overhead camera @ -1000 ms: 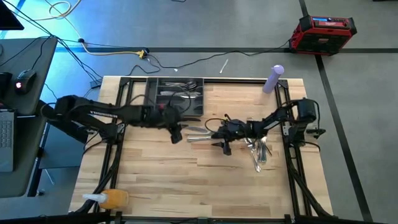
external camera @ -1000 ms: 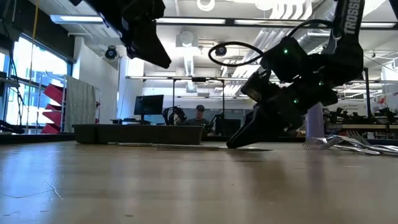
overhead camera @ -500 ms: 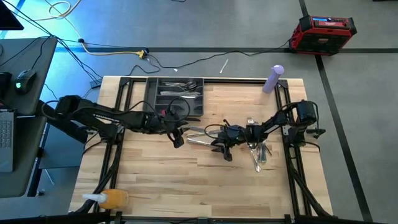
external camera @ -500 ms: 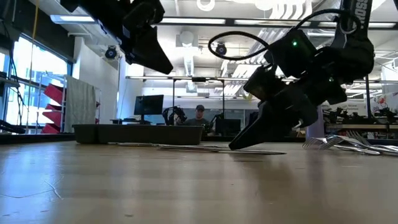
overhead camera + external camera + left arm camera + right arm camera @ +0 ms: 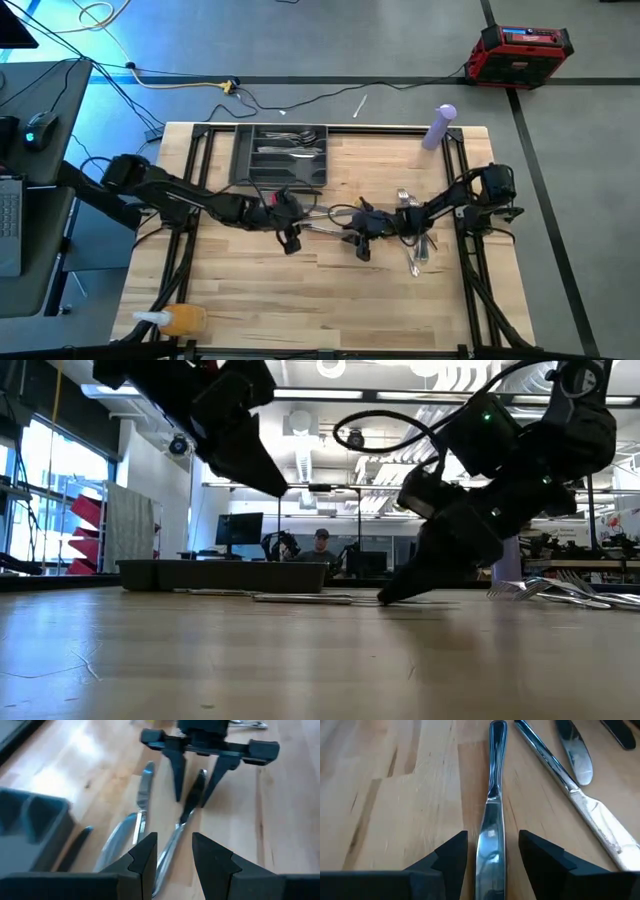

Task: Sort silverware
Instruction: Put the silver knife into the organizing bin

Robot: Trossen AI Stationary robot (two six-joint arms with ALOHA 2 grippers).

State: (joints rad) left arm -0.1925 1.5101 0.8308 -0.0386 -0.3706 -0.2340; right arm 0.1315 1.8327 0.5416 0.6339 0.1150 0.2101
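Observation:
Several pieces of silverware lie flat on the wooden table. A knife (image 5: 491, 820) lies between my two grippers, with two more knives (image 5: 142, 795) beside it. A pile of forks and spoons (image 5: 415, 245) lies at the right. My right gripper (image 5: 492, 852) is open and low at the table, one finger on each side of that knife's end and clear of it. My left gripper (image 5: 172, 857) is open and hangs above the knife's other end (image 5: 167, 855), off the table in the low view (image 5: 265, 480). The dark grey tray (image 5: 240, 160) stands at the far side.
The tray holds some silverware in its compartments. A purple bottle (image 5: 440, 127) stands at the far right corner and an orange spray bottle (image 5: 180, 320) lies at the near left. A person (image 5: 320, 540) sits in the room behind the table. Bare wood lies toward the near edge.
My left gripper has come down and toward the table's near edge, closing in on the knives from the tray side. My right gripper has shifted a little toward the near edge and rolled, staying low over the knife. The knife between my grippers has shifted and turned a little; the pile at the right has not moved.

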